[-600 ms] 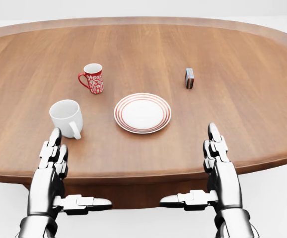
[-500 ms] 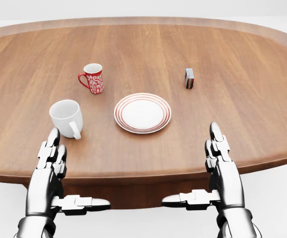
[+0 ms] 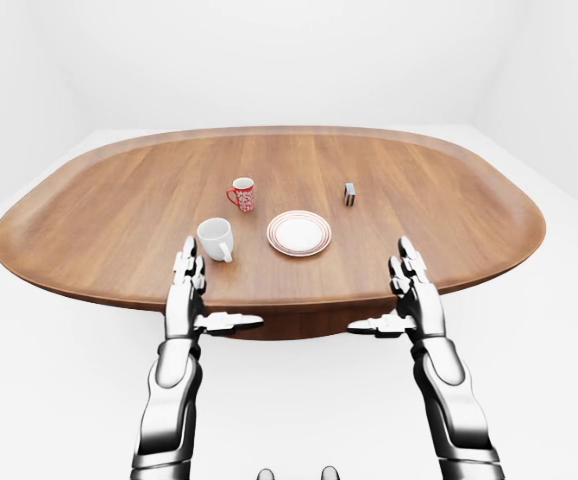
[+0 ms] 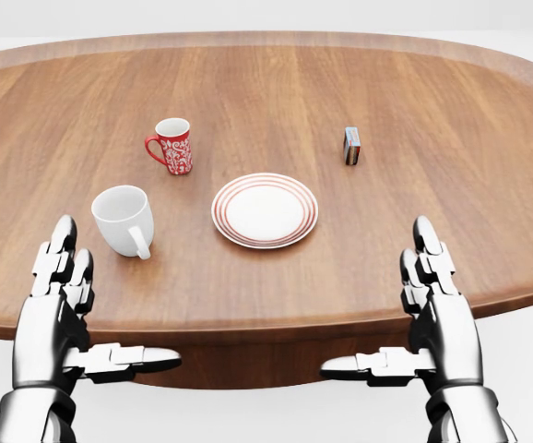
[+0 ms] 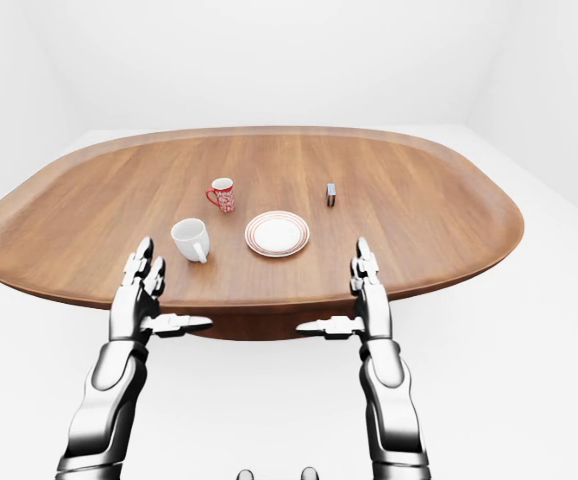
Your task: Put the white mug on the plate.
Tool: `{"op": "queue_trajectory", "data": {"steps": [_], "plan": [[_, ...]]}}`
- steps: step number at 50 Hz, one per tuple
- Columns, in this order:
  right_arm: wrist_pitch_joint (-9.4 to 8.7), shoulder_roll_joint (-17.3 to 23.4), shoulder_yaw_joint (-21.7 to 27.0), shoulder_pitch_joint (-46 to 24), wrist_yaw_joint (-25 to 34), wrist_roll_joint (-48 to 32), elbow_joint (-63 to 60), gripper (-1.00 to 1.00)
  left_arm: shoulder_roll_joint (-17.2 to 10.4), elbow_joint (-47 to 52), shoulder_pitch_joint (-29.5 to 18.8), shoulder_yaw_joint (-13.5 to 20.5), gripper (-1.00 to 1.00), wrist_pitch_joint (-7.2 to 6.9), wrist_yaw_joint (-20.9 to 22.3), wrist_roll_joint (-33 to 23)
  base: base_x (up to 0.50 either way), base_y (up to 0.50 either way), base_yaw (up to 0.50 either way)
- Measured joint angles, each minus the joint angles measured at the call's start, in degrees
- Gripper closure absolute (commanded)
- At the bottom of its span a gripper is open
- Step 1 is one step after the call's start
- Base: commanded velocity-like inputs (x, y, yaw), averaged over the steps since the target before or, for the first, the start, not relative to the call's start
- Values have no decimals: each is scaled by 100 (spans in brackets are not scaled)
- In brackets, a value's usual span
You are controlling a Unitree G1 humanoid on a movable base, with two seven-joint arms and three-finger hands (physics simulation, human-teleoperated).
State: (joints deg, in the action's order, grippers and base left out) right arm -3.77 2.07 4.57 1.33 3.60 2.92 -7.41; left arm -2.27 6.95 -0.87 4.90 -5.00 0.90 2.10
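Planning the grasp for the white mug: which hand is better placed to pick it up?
Left, probably. The white mug stands left of the plate, just above the open left hand in the head view. The right hand, also open, sits beyond the plate, much farther off.

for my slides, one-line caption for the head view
Both open hands, left hand and right hand, hover at the table edge; white mug sits left of the striped plate.

Table [image 4: 414, 83] cut off at head view's sides; small box [image 4: 351, 146] too small to identify
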Motion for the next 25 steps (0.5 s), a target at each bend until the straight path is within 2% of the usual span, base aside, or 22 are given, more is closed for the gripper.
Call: {"op": "queue_trajectory", "data": {"steps": [5,8,12,18,25], "plan": [[-123,34,83,50,36,91,-287,-100,-21,202,7,44,-100,0,-14,16,0,0,0],[-123,78,238,93,39,215,-815,-100,-90,523,-41,202,-100,0,-39,67,0,0,0],[-123,164,682,138,38,534,-1864,-100,-305,1112,-215,676,-100,0,-93,253,0,0,0],[-123,282,1769,227,17,1388,-3400,-100,-705,2015,-473,1551,-100,0,-270,797,0,0,0],[-123,444,2706,274,-120,2260,-4646,-100,-1015,2846,-638,2212,-100,0,-462,1312,0,0,0]]}}
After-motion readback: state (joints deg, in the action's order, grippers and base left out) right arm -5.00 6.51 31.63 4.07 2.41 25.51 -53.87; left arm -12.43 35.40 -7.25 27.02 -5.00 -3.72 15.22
